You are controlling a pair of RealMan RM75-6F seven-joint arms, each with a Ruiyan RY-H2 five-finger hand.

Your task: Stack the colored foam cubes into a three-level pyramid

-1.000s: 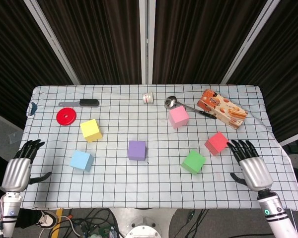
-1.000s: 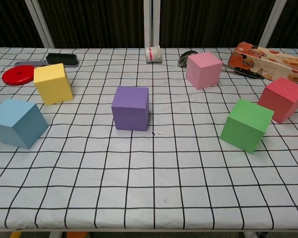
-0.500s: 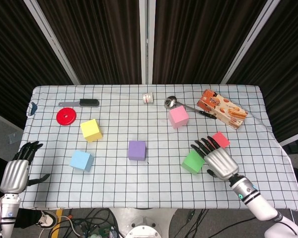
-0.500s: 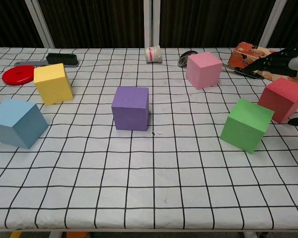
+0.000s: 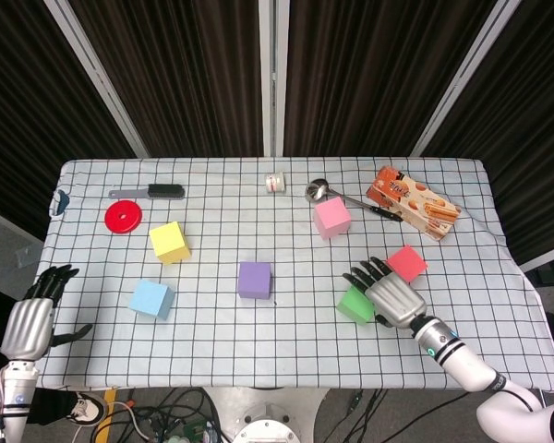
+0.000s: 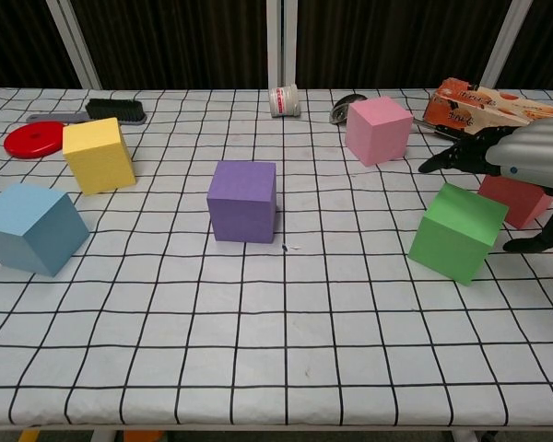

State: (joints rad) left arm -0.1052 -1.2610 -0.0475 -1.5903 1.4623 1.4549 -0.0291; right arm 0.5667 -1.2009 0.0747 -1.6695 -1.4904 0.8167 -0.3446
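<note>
The right robot hand point(image 5: 391, 297) hovers over the green cube point(image 6: 458, 232), fingers spread, holding nothing. The left robot hand point(image 5: 30, 319) hangs empty off the desk point(image 5: 286, 355) edge, fingers apart. All cubes lie scattered, unstacked.

Six foam cubes in yellow point(image 5: 170, 242), light blue point(image 5: 151, 299), purple point(image 5: 255, 280), pink point(image 5: 332, 218), green point(image 6: 458, 232) and red point(image 5: 407, 263) dot a bench point(image 5: 286, 341) draped in white cloth with a black grid. A red disc point(image 5: 123, 217), black brush point(image 5: 165, 191) and orange carton point(image 5: 413, 201) line the far edge. Both hands are silver with black fingers point(image 5: 360, 274).
</note>
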